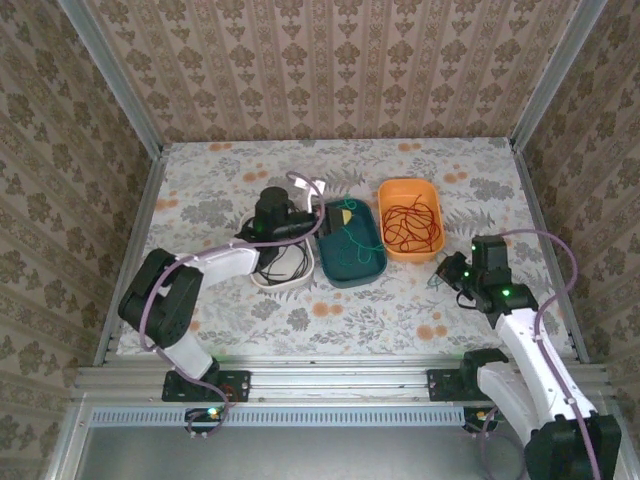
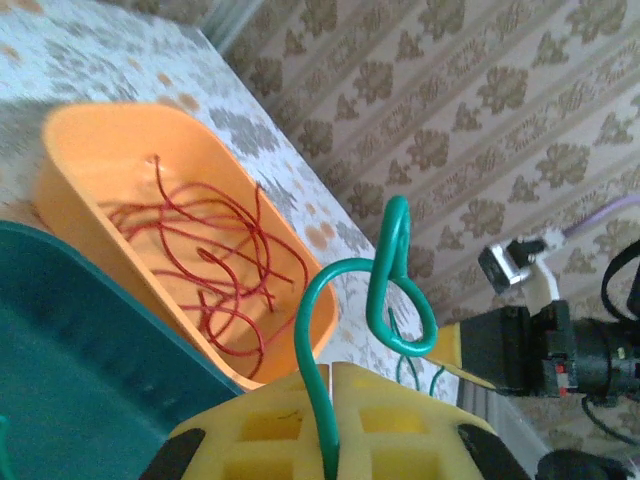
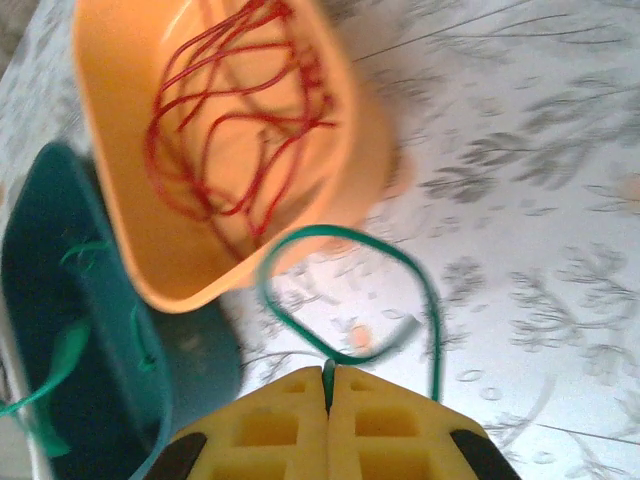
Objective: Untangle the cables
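Left wrist view: left hand (image 2: 332, 390) pinching green cable (image 2: 396, 235) near orange tray (image 2: 90, 150); right hand (image 3: 329, 382) pinching green loop (image 3: 335, 230); hard pull maybe snagging tray.

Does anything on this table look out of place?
Yes. One green cable loops outside the bins, beside the orange bin, pinched in the shut right gripper, whereas the teal bin holds green strands.
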You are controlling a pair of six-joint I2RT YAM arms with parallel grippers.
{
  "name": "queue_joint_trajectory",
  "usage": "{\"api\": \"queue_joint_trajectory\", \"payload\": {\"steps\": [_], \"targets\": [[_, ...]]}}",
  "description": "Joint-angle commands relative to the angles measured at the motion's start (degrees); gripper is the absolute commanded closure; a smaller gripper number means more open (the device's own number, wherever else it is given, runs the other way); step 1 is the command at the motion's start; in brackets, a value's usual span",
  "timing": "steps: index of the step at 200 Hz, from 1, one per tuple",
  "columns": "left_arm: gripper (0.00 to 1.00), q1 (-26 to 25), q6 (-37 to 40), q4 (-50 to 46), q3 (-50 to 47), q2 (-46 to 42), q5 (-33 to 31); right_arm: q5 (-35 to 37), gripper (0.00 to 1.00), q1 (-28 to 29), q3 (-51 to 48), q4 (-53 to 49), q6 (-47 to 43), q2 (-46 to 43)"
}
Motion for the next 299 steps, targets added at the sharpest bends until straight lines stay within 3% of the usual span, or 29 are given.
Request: {"api": "queue_joint_trajectory", "payload": {"steps": [1, 20, 53, 78, 102, 133, 162, 209, 270, 280, 285, 294, 299], "targets": [[1.0, 3.1, -2.5, 4.4, -2.0, -3.5, -0.7, 3.4, 1.0, -3.2, -1.2, -5.8, 2.5, -1.7], [1.0, 5.8, -3.2, 4.9, -3.8, -5.5, -0.6, 1.3, 1.0, -5.3, -1.8, -5.0, 2.3, -2.5], [1.0, 8.0, -2.2, 4.3, -5.8, -9.6, -1.4, -13.4, 1.0, -3.6, -1.1, 6.7, -1.6, -2.3], [1.0, 8.0, -0.4, 0.9, -6.0, -12.7, -5.5, -17.6, 1.0, 4.4, 1.7, 14.1, -3.5, -0.3], [1.0, 8.0, 2.5, -4.8, -5.8, -15.5, -10.7, -20.2, 1.0, 12.7, 3.4, 24.6, -2.5, 7.5], [1.0, 8.0, 5.7, -11.1, -5.1, -18.0, -11.8, -24.4, 1.0, 17.6, 9.0, 30.8, -2.9, 19.1], [1.0, 7.8, 8.3, -16.1, -4.6, -19.8, -10.1, -23.5, 1.0, 18.2, 12.5, 29.4, -4.5, 21.9], [1.0, 6.1, 9.4, -16.2, -4.4, -18.6, -9.6, -17.3, 1.0, 18.1, 11.2, 23.7, -6.6, 18.1], [1.0, 3.9, 12.1, -28.7, 12.9, 1.3, 0.2, -13.3, 1.0, 17.9, 8.8, 17.5, -7.3, 12.4], [1.0, 3.4, 13.4, -32.4, 16.0, 4.3, -0.8, -13.5, 1.0, 18.0, 8.7, 17.2, -7.3, 12.0], [0.93, 3.0, 14.3, -34.6, 17.5, 5.5, -1.6, -13.6, 1.0, 18.0, 8.7, 17.2, -7.3, 11.8], [0.62, 2.4, 16.3, -38.5, 19.5, 6.8, -5.4, -13.9, 1.0, 17.9, 8.6, 17.2, -7.3, 11.4], [0.51, 2.0, 17.3, -39.8, 20.2, 7.1, -6.9, -14.0, 1.0, 17.9, 8.6, 17.3, -7.3, 11.3]]}}
